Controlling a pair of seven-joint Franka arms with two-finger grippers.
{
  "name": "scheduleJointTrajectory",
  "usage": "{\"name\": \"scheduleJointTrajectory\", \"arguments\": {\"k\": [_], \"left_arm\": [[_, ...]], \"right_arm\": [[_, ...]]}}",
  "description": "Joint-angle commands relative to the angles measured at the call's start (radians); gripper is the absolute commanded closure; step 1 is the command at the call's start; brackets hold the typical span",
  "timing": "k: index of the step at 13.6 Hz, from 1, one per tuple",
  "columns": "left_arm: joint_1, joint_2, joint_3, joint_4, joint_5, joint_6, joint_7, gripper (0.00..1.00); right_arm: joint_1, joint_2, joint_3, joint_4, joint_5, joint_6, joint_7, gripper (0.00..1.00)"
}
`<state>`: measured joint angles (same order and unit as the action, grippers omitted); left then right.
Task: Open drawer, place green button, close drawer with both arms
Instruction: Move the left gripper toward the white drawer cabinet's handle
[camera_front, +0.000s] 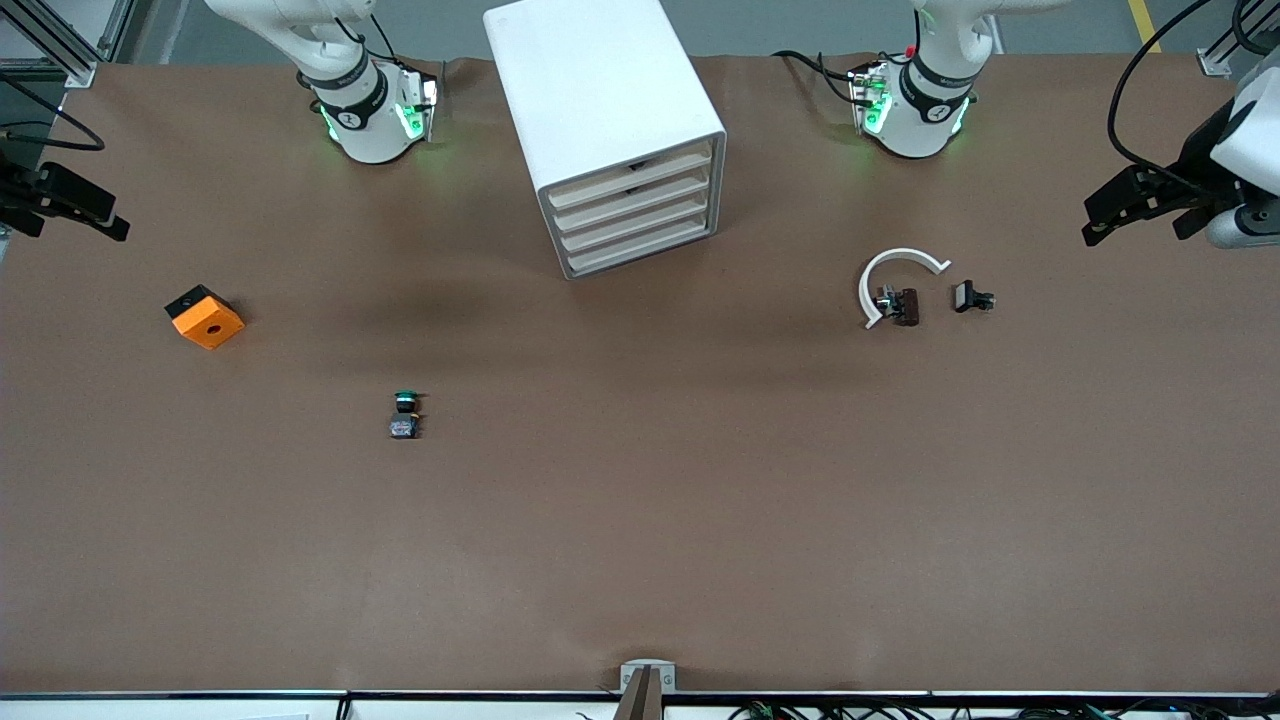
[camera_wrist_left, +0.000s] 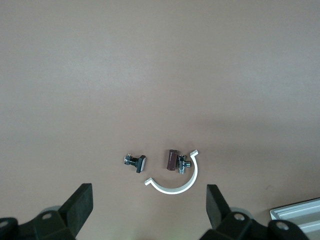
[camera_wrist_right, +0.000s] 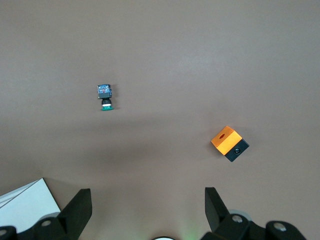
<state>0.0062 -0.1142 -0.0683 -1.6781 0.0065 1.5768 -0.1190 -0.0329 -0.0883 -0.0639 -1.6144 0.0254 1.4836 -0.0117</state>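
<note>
Brown desk under both of my arms, which wait raised at its two ends. My left gripper hangs over the left arm's end of the desk, fingers spread wide and holding nothing; my right gripper hangs over the right arm's end, likewise released and empty. A white cabinet stands between my bases, all four drawers pushed in, the lowest drawer among them. The button lies on the bare desk, nearer the front camera than the cabinet and toward the right arm's end. An orange cube sits closer to that end. Toward the left arm's end lie a brown clip with a white curved strip and, just beside it, a small dark part.
</note>
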Motion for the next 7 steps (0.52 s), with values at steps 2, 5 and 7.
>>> {"name": "scheduleJointTrajectory", "arguments": {"k": [2, 5, 7], "left_arm": [[0.005, 0.016, -0.001, 0.023, 0.018, -0.018, 0.010, 0.00], [0.006, 0.037, -0.001, 0.029, 0.018, -0.018, 0.003, 0.00], [0.005, 0.100, -0.001, 0.066, 0.023, -0.018, 0.008, 0.00]], "right_arm": [[0.005, -0.025, -0.004, -0.021, -0.008, 0.001, -0.002, 0.00], [0.005, -0.025, -0.004, -0.021, -0.008, 0.001, -0.002, 0.00], [0.005, -0.025, -0.004, -0.021, -0.008, 0.000, -0.002, 0.00]]}}
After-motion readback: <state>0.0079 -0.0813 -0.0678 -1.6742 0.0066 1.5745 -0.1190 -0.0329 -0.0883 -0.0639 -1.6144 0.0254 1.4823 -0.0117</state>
